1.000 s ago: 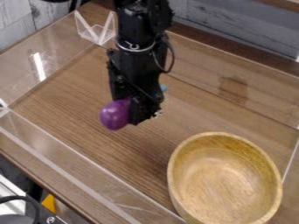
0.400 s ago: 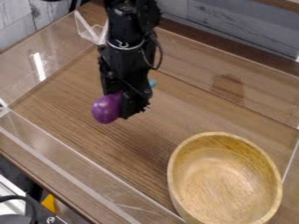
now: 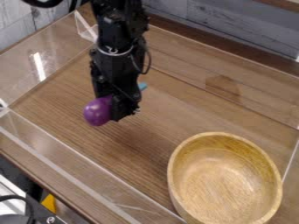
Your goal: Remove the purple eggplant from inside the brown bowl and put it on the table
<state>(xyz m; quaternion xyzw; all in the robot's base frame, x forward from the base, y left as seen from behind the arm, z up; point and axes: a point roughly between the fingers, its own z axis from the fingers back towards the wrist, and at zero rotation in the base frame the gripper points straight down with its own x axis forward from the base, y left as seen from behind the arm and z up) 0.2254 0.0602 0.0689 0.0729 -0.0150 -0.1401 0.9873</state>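
Note:
The purple eggplant (image 3: 97, 112) hangs just above the table (image 3: 176, 101), left of centre, with my gripper (image 3: 108, 108) shut on it and pointing straight down. The black arm rises from it toward the top of the view. The brown bowl (image 3: 225, 180) sits at the lower right, round and light tan, with nothing inside it. The eggplant is well to the left of the bowl, outside its rim. Its stem end pokes out just to the right of the fingers.
Low clear acrylic walls (image 3: 52, 153) border the tabletop along the front left and far left edges. A grey plank wall (image 3: 239, 22) runs behind the table. Bare wood lies between the gripper and the bowl.
The gripper has carried the eggplant leftward and a little lower, further from the bowl. The bowl has stayed put.

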